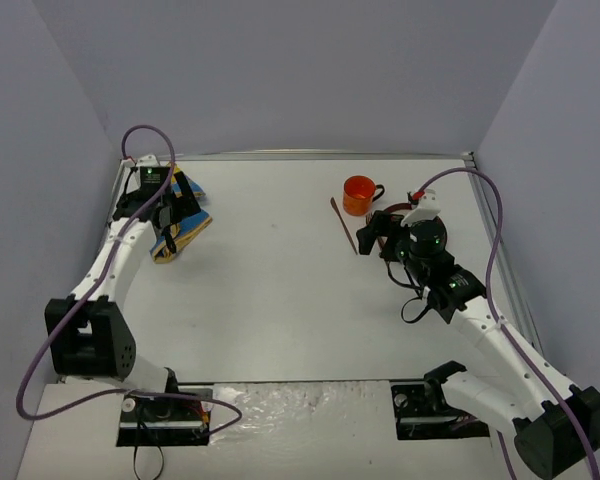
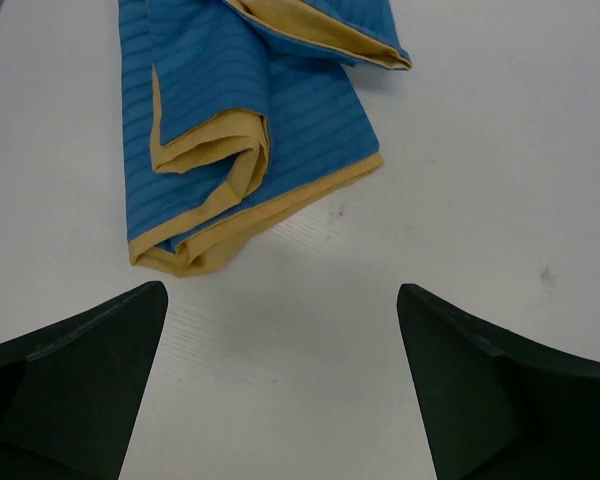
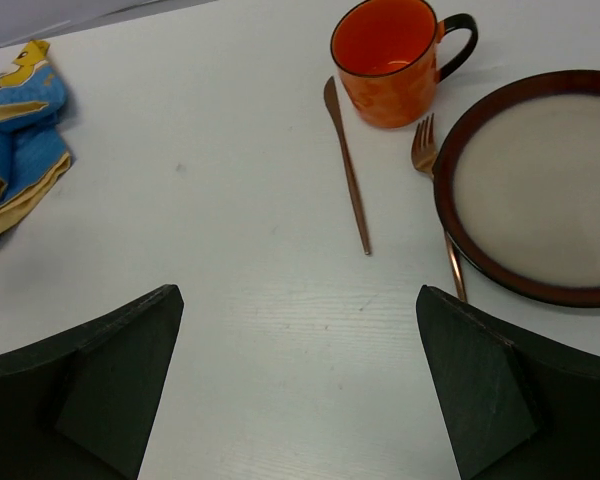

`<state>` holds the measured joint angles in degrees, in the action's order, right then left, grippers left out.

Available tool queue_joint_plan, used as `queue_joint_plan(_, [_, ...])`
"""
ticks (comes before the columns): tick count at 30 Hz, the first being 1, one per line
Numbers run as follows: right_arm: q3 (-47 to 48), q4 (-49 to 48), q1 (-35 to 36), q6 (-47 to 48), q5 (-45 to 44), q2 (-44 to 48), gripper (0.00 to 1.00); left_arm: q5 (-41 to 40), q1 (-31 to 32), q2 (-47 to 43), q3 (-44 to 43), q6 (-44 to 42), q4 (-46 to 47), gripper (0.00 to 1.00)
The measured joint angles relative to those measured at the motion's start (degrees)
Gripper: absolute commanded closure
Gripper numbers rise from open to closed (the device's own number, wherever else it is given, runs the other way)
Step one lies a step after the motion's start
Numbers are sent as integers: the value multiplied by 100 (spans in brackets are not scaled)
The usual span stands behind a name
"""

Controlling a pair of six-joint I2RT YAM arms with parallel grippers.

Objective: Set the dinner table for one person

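Observation:
The white dinner table (image 1: 270,290) holds a crumpled blue placemat with yellow trim (image 1: 187,226) at the far left. My left gripper (image 1: 170,215) hovers over it, open and empty; in the left wrist view (image 2: 280,290) the placemat (image 2: 250,110) lies just beyond the fingertips. An orange mug (image 1: 359,194), a copper knife (image 1: 343,225), a copper fork (image 3: 425,150) and a dark-rimmed plate (image 3: 545,185) sit at the far right. My right gripper (image 1: 375,232) is open and empty above the table (image 3: 298,290), with the knife (image 3: 347,170) and mug (image 3: 385,60) ahead. The right arm hides the plate in the top view.
Grey walls enclose the table on three sides, and a thin metal rim (image 1: 320,155) runs along the far edge. Purple cables (image 1: 495,240) loop off both arms. The placemat also shows at the far left of the right wrist view (image 3: 15,140).

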<state>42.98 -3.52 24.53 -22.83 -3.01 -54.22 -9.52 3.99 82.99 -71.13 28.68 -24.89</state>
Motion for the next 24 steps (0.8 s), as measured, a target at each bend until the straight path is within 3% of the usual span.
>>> queue_joint_plan(8, [-192,-493,33,-157,602,-7,0,287,-943,1669,-796,530,132,3])
queue_joint_plan(24, [-411,-721,33,-102,937,-11,0,511,-1112,2539,-932,1321,480,3])
